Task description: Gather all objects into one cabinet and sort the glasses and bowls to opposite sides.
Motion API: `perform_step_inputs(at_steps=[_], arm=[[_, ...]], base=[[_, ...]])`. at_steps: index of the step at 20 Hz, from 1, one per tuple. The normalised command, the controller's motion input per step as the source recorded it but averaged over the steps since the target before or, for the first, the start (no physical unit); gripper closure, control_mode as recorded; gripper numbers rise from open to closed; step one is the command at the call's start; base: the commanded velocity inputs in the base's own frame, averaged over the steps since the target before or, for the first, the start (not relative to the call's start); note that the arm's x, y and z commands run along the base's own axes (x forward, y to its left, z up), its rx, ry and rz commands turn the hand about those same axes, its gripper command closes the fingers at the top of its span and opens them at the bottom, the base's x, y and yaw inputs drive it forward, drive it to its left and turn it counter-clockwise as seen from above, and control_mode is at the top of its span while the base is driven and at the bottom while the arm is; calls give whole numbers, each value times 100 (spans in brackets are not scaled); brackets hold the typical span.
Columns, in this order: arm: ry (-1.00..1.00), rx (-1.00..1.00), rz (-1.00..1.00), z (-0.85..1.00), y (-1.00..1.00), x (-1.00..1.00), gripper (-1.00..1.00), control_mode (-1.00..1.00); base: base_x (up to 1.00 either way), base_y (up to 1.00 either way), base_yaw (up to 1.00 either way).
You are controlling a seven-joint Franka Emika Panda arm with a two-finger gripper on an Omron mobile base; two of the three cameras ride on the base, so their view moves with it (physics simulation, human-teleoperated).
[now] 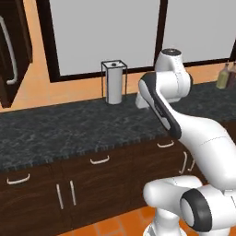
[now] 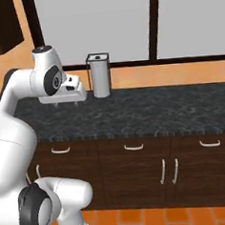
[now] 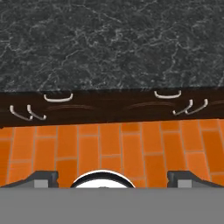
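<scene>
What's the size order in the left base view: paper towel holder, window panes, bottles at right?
1. Window panes, by far the largest.
2. Paper towel holder.
3. Bottles: look smallest, but they are cut off at the frame edge, so unsure.

No readable text, label, brand, number or sign anywhere. Plain and unmarked: the dark speckled stone tabletop (image 1: 69,131), the white paper-towel roll in its wire-frame holder (image 1: 114,83), the dark brown wooden cabinet fronts with curved pale handles (image 2: 137,165), the orange tiled floor (image 3: 109,144). Nothing legible on the two brownish bottles at the far edge of the tabletop (image 1: 226,76), too small and blurred to show any label.
</scene>
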Motion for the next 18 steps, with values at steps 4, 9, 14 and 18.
perform_step_inputs(at_steps=[4,9,14,18], arm=[[0,0,0,0,0,0,-100,100],[0,0,0,0,0,0,-100,100],[0,0,0,0,0,0,-100,100],[0,0,0,0,0,0,-100,100]], base=[[-72,47,0],[-100,46,0],[-93,91,0],[-69,100,0]])
